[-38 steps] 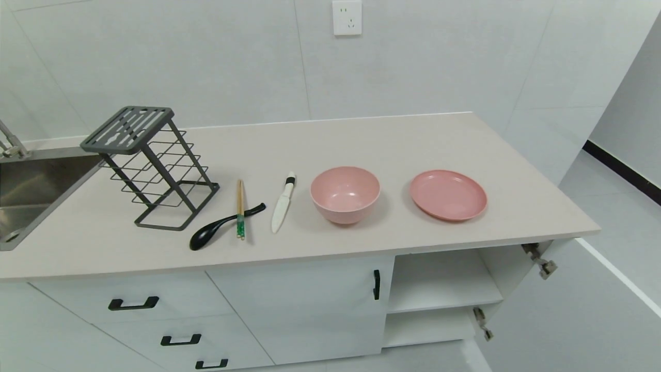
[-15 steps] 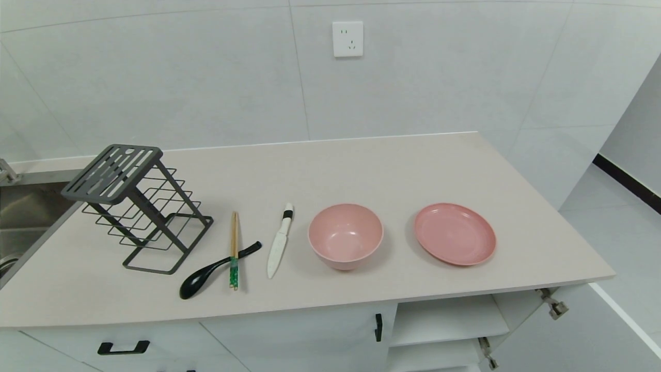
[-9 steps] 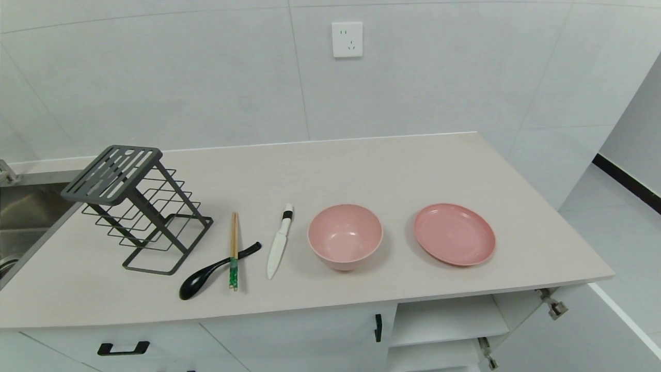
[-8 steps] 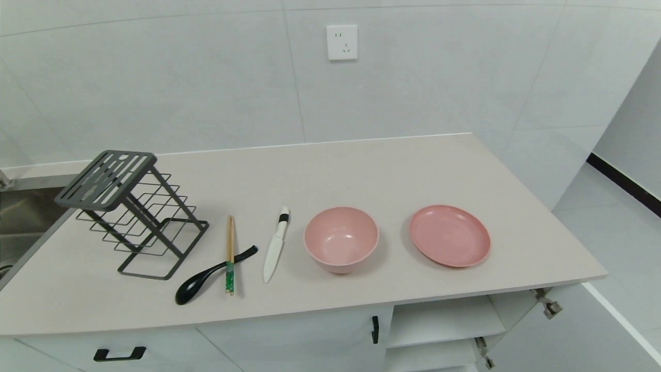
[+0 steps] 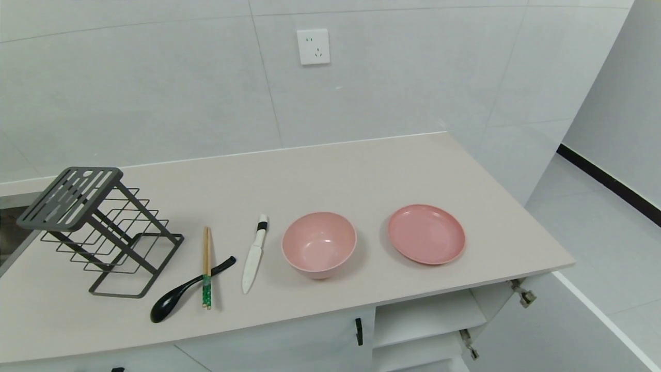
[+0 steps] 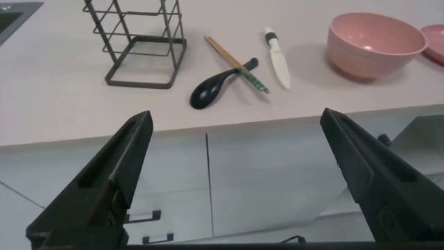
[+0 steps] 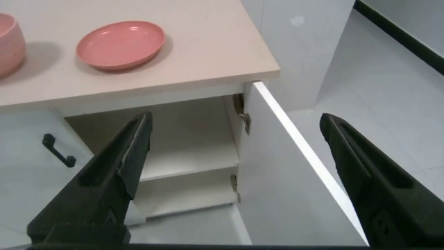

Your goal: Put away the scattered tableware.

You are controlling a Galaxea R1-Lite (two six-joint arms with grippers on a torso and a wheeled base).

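Note:
On the beige countertop (image 5: 361, 175) lie, side by side, a black spoon (image 5: 186, 291), wooden chopsticks (image 5: 206, 266) across its handle, a white knife (image 5: 254, 256), a pink bowl (image 5: 318, 244) and a pink plate (image 5: 426, 233). My left gripper (image 6: 236, 180) is open, low before the counter front, facing the spoon (image 6: 215, 87), chopsticks (image 6: 236, 62), knife (image 6: 277, 59) and bowl (image 6: 376, 45). My right gripper (image 7: 236, 180) is open before the open cabinet, below the plate (image 7: 121, 44). Both hold nothing.
A dark wire rack (image 5: 98, 230) stands at the counter's left, next to the spoon. Under the plate the cabinet is open, with white shelves (image 7: 187, 149) and its door (image 7: 298, 167) swung out to the right. Closed drawer fronts (image 6: 208, 180) lie under the utensils.
The head camera has risen and turned right, so the whole picture has slid left. The tableware on the counter has not moved.

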